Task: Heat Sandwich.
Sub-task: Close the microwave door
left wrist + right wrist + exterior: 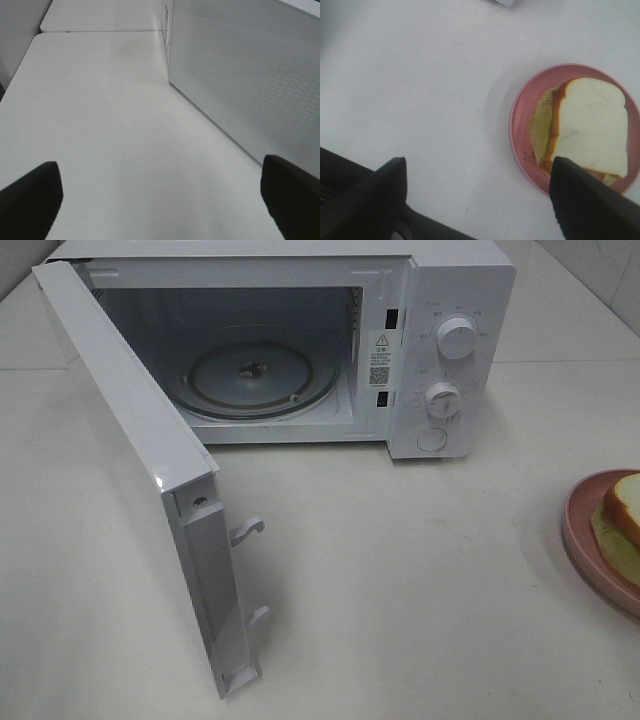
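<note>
From the high exterior camera, a white microwave [300, 340] stands at the back of a white table [420, 580] with its door [140, 470] swung wide open toward the camera, two latch hooks showing on its free edge. Inside, the round glass turntable [262, 378] lies bare. Two round dials [456, 340] sit one above the other on the control panel at the right, with a round button below them. At the far right edge of this view, a pink plate [580, 530] is cut off by the frame, and only a corner of the sandwich [628, 508] on it shows. Neither arm appears in this view.

The right wrist camera shows what the exterior view cuts off: the plate [520, 130] almost whole, with the sandwich [590, 125] lying flat on it, a pale top slice with a tan crust, a reddish line along one edge and a pale greenish layer poking out beside it. The right gripper [477, 200] hovers above the table with its two dark fingers [375, 195] spread wide apart and nothing between them; one finger overlaps the plate's edge in the picture, though whether it touches cannot be told.

The left wrist camera shows the outer face of the microwave door [250, 75], a white panel with a fine dotted mesh, standing just beside the left gripper [160, 200]. Its dark fingertips [30, 200] are spread wide at the picture's two lower corners over bare table [100, 125], holding nothing.
</note>
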Motion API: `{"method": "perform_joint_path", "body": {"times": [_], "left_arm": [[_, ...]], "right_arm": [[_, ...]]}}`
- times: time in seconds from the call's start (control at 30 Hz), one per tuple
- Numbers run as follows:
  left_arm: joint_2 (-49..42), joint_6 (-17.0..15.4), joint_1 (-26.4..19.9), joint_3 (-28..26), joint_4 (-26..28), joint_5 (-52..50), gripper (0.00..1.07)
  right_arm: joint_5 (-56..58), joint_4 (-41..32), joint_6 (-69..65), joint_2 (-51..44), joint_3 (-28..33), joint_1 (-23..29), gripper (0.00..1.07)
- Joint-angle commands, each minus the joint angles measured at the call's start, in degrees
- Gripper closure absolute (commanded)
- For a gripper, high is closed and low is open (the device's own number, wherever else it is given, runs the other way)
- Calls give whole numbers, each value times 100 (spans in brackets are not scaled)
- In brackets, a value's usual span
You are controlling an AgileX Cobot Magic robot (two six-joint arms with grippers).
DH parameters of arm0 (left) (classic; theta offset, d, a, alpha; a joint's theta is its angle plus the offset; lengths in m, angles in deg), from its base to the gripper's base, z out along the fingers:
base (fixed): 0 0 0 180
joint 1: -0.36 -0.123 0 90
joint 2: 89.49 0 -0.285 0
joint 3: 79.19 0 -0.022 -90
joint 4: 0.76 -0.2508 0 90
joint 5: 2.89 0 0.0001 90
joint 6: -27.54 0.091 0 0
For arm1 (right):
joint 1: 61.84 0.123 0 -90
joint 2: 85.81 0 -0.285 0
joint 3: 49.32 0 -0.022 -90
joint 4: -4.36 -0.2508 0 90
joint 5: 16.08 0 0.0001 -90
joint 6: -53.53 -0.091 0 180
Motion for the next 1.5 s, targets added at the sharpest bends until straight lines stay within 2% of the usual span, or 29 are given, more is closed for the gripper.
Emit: {"method": "perform_joint_path", "body": {"times": [0.03,0.4,0.47,0.53,0.6,0.8,1.0,1.07,1.2,1.5], "left_arm": [[-143,-11,0,17,11,0,5],[-143,-11,0,17,11,0,5],[-143,-11,0,17,11,0,5],[-143,-11,0,17,11,0,5],[-143,-11,0,17,11,0,5],[-143,-11,0,17,11,0,5],[-143,-11,0,17,11,0,5],[-143,-11,0,17,11,0,5],[-143,-11,0,17,11,0,5],[-138,-11,0,17,17,0,5]], "right_arm": [[258,0,86,-281,6,-11,31],[527,40,86,-1679,321,-80,31],[447,11,86,-2074,539,-464,31],[424,11,86,-2183,602,-590,31],[332,0,86,-2590,779,-1008,31],[172,-11,86,-3358,1077,-1473,31],[149,-218,86,-3787,1312,-1719,31],[-40,-418,103,-4091,1553,-1868,31],[-40,-504,235,-4412,1547,-1994,31],[-40,-510,235,-4400,1547,-2023,31]]}}
